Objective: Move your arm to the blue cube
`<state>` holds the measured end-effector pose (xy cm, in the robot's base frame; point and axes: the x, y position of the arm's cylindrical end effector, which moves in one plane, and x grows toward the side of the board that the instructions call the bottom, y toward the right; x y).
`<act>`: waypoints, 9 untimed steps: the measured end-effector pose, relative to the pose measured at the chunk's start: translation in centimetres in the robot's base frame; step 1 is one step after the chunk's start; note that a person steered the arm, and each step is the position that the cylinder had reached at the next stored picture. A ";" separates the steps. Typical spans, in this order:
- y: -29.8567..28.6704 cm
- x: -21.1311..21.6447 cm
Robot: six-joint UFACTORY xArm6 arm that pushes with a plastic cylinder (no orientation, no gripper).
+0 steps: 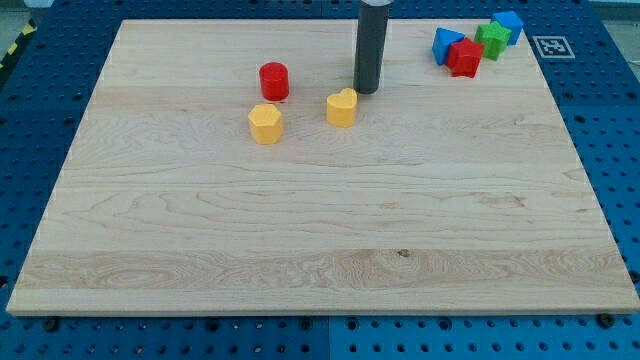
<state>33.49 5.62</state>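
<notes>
The blue cube [509,24] sits at the view's top right corner of the wooden board [320,230]. It touches a green star-shaped block [491,39]. A red block [464,57] and a blue triangular block [446,44] lie just left of them. My tip [366,90] is at the end of a dark rod near the view's top centre, far to the left of the blue cube. It stands just above and right of a yellow heart-shaped block [342,107].
A red cylinder [274,81] and a second yellow block [265,124] lie left of my tip. A blue pegboard table [610,110] surrounds the board. A black-and-white marker tag [549,45] lies off the board's top right corner.
</notes>
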 end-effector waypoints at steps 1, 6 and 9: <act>4.7 0.3; 24.8 -4.0; 28.3 -14.3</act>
<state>19.24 33.91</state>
